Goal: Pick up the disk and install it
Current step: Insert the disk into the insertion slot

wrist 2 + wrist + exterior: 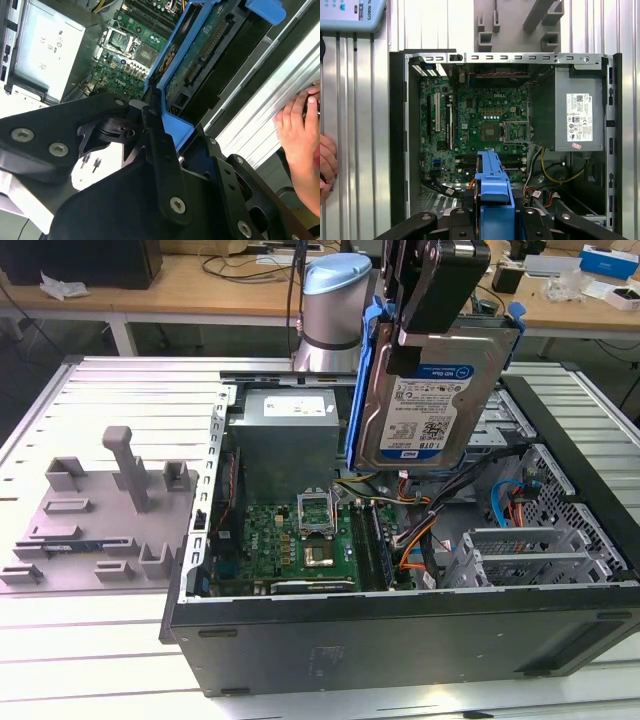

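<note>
The tool [412,332] was closed on the disk [430,405], with its fingers clamped over the upper edge of the blue frame [495,192]. The disk hung directly beneath the tool and touched nothing else. It stood on edge, its long axis running down from the tool toward the open case [400,640], and its labelled face was turned to the exterior view. The second wrist view showed its board side and connector [205,65].

Below the disk's lower edge lay the cables [420,530], between the motherboard [300,540] and the cage [525,555] of grey metal bays. The cage sat below the tool and toward the exterior view's right. The power supply [290,440] sat below the tool and toward the exterior view's left.

Judgement: the disk was lifted and carried over the case interior, but it was seated in no bay. Installation was not yet done.

Outside the case, a person's hand [300,135] was at the ribbed surface [130,390], well apart from the tool. A grey fixture [120,500] stood farther off on the same surface, toward the exterior view's left.
</note>
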Controlling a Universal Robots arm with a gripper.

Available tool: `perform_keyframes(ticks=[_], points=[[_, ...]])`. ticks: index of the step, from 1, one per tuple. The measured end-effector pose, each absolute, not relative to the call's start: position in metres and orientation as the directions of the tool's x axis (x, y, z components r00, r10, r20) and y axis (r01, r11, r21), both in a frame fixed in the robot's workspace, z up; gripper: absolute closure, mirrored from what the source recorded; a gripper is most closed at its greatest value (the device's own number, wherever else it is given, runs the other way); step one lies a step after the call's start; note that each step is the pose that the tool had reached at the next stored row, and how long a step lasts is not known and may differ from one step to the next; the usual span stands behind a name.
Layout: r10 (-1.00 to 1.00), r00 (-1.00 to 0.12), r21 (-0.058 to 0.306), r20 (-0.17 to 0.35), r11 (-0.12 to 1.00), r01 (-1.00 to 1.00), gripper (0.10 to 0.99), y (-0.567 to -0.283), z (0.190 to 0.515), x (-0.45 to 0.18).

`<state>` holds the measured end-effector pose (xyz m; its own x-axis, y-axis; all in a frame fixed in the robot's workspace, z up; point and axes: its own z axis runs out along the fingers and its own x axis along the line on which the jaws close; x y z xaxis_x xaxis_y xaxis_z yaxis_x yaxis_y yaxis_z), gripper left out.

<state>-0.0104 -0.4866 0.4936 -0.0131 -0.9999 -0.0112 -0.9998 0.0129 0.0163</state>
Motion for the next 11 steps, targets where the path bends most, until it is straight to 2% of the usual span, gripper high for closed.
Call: perform_keyframes(ticks=[11], points=[[-1.000, -0.019, 0.005, -0.012, 0.018, -1.000, 0.718, -0.515, 0.487, -0.010]])
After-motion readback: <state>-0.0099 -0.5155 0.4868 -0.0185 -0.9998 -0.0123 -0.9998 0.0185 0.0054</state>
